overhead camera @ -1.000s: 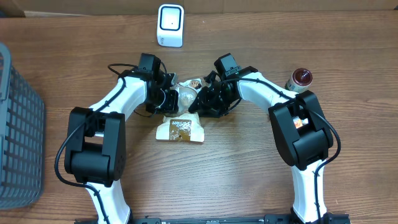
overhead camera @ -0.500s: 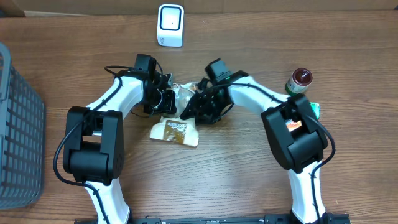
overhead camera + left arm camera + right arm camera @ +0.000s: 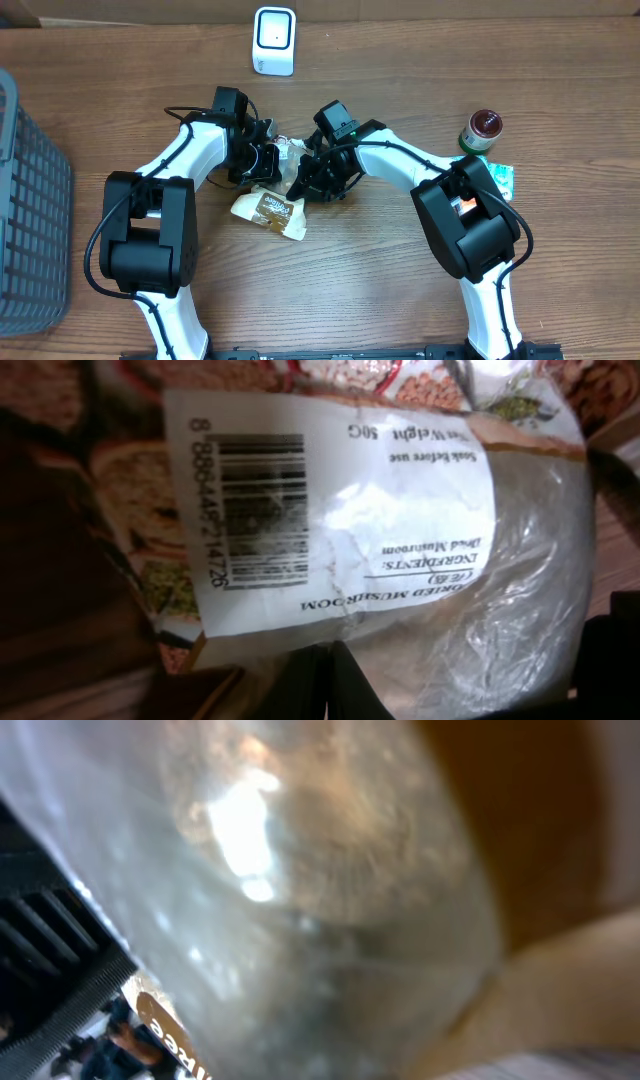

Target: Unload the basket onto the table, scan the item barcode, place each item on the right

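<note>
Your packet (image 3: 270, 208) sits mid-frame on the brown wooden table (image 3: 400, 290), between both arms. The left jaws are clenched on its left side, and its barcode (image 3: 262, 510) faces the left wrist camera. The right jaws press against its clear plastic, but you cannot tell whether they are gripping. The scanner (image 3: 274, 40) stands top centre, the grey basket (image 3: 30, 230) is at far left, and a bottle (image 3: 478, 131) is at right.

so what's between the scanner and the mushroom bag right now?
Nothing: the overhead view shows only bare wooden table between the scanner and the dried mushroom bag.
</note>
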